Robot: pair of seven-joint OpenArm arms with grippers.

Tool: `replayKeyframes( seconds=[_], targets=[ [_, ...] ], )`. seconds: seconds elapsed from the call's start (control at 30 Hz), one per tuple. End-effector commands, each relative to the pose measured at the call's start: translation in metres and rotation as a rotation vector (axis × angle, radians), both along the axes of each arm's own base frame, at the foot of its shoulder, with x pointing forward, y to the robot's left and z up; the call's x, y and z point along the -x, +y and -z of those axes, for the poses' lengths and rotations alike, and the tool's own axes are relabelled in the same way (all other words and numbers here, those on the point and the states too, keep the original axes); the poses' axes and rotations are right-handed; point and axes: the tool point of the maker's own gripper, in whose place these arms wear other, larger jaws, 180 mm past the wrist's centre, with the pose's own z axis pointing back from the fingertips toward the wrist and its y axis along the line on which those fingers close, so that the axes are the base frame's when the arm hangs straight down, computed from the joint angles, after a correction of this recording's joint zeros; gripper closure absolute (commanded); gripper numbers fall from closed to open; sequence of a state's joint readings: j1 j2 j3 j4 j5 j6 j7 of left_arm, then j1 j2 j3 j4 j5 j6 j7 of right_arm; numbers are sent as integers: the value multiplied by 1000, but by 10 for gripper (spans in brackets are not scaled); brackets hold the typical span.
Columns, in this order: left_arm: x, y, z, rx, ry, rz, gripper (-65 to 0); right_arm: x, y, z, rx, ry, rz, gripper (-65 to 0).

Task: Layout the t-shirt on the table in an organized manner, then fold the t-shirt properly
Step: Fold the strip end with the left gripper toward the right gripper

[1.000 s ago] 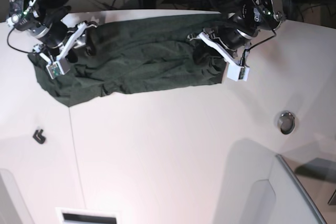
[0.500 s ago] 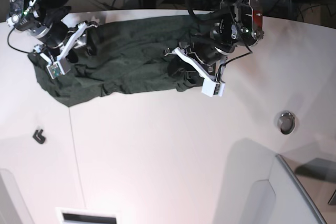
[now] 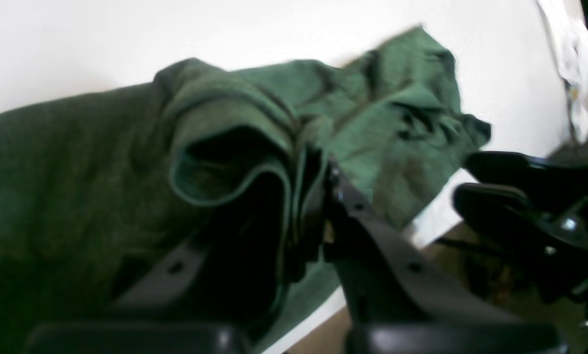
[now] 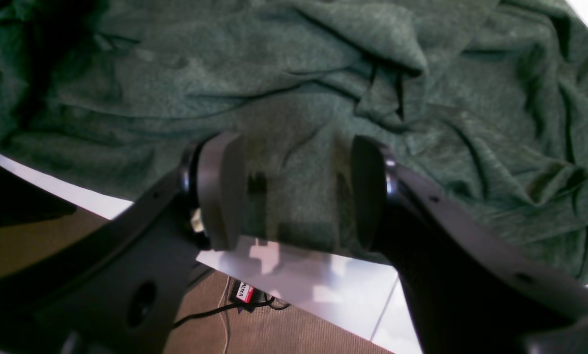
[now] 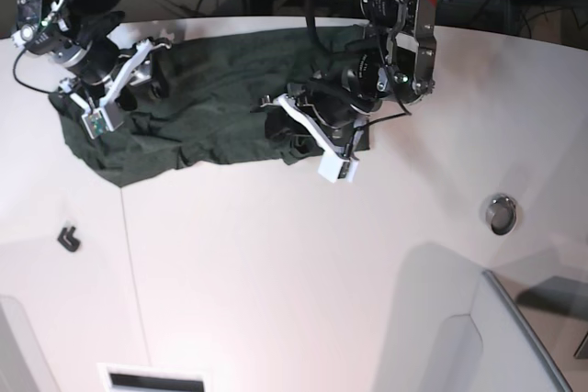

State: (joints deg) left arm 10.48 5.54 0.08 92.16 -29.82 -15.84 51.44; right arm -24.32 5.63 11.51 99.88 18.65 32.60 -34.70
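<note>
The dark green t-shirt [image 5: 211, 107] lies rumpled along the far side of the white table [image 5: 276, 254]. My left gripper [image 5: 287, 133] holds the shirt's right end and has it doubled over towards the middle. In the left wrist view the left gripper [image 3: 318, 182] is shut on a bunched fold of the t-shirt [image 3: 372, 123]. My right gripper [image 5: 142, 89] hovers over the shirt's left end. In the right wrist view the right gripper [image 4: 294, 189] is open, wrinkled t-shirt [image 4: 298, 83] lies under the gap, and the table's edge [image 4: 294, 275] shows just behind it.
A small metal ring [image 5: 501, 213] is set in the table at the right. A little black piece [image 5: 68, 237] lies at the left. A white slot [image 5: 152, 378] sits at the front edge, and a raised grey panel [image 5: 514, 337] at the front right. Cables hang behind the table.
My left gripper has swept left across the base view, dragging the shirt's right end over its middle. The right arm has stayed put.
</note>
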Motion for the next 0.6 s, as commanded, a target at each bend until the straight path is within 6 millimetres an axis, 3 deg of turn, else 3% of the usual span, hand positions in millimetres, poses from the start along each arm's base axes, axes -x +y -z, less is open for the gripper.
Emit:
replayKeyframes(
  seconds=[0.0,0.57],
  targets=[
    [-10,-3,-12,23,-45,-10,0,-8,-1,-9,-9,-41,-1,-318],
    [-16,-7,-12,32,-40,-5,0,-12,-1,-11,-9,-50,-1,-318]
  ],
)
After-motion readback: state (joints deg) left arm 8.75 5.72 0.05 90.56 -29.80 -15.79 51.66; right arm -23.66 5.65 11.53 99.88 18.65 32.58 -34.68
